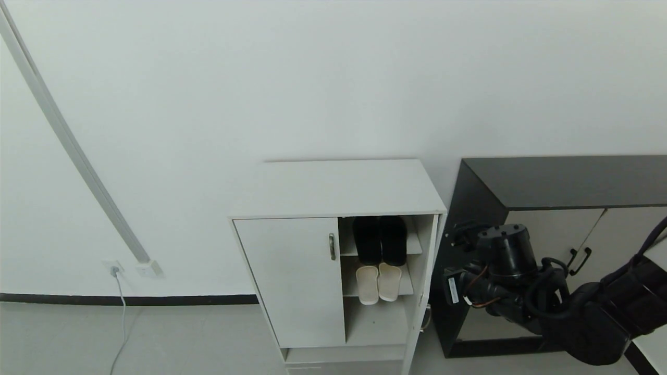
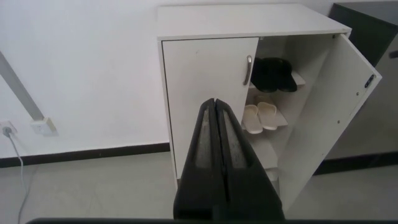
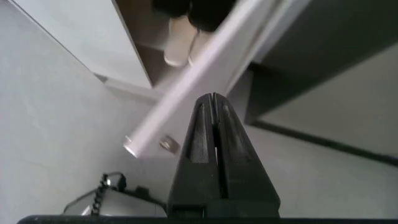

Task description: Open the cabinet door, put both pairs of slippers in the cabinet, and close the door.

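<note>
Left gripper [image 2: 216, 102]: fingers pressed together, nothing held; it hangs in front of the cabinet [image 1: 338, 187], well apart from it, above the floor. Right gripper [image 3: 213, 96]: fingers likewise closed tip to tip, empty, w/ the free edge of the open door [image 3: 205, 68] just beyond the tips; contact betw. the two cannot be confirmed. In the head view the right arm [image 1: 521, 281] sits to the right of the cabinet, in front of the black sideboard [image 1: 563, 179], wrist end near the outer face of the open door. The open door is the right-hand leaf, swung out toward the robot and seen nearly edge-on from the head. The left-hand leaf [image 1: 292, 281] is shut, its metal handle [image 1: 332, 246] at the centre edge. Inside the right compartment: black slippers [image 1: 380, 240] side by side on the upper shelf, white slippers [image 1: 379, 283] side by side on the shelf below; the bottom shelf holds nothing. Behind, on the wall to the left, a socket w/ a plugged cable [image 1: 113, 270]. Status, est.: door-open step done, both pairs stowed. Remaining: swing the right-hand leaf shut. The right arm appears best placed to push it.
</note>
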{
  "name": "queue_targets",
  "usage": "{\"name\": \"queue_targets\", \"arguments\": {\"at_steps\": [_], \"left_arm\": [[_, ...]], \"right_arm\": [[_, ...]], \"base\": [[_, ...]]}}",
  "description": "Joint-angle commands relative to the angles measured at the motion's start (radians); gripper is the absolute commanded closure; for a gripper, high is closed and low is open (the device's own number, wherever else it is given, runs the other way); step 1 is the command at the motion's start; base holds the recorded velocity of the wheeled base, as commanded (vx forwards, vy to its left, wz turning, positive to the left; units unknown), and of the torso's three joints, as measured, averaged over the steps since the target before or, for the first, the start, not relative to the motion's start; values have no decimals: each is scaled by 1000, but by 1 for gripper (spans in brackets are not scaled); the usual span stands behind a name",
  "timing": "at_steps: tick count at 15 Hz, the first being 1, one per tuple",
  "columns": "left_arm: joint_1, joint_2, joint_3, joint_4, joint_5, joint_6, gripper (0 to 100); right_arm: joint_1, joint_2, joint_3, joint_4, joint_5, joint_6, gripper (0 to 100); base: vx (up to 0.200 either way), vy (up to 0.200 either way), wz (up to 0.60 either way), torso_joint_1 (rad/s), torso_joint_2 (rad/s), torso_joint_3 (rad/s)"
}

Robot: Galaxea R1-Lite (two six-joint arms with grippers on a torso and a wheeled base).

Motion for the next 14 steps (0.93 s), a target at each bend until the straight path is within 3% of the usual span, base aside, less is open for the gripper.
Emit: {"name": "queue_targets", "arguments": {"at_steps": [1,6,14], "left_arm": [[1,1,0,0,0,0,100],[1,1,0,0,0,0,100],[1,1,0,0,0,0,100]], "right_arm": [[-2,37,16,-11,3,4,100],[-2,209,-17,-167,1,1,100],[-5,376,-298,-173,1,50,100]], "base": [[0,0,0,0,0,0],[0,0,0,0,0,0],[0,0,0,0,0,0]]}}
